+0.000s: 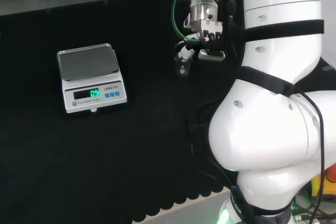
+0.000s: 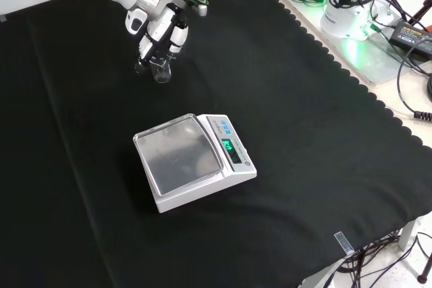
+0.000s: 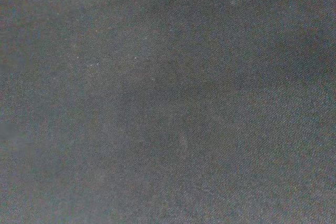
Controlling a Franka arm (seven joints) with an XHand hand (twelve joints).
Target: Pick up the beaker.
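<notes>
- The robot hand [image 2: 160,32] is at the far end of the desk [image 2: 304,133], right over a small clear beaker [image 2: 160,71].
- Its fingers look curled round the beaker's top, holding it.
- I think lifting straight up comes next.
- The beaker looks empty.
- A scale [image 2: 192,160] sits near, nothing on it.

The head view looks down over the arm's links; the front view faces back from opposite. Both share the scale [image 1: 89,80], at nine o'clock and centre respectively. The wrist view sits close above black cloth [image 3: 168,98].
</notes>
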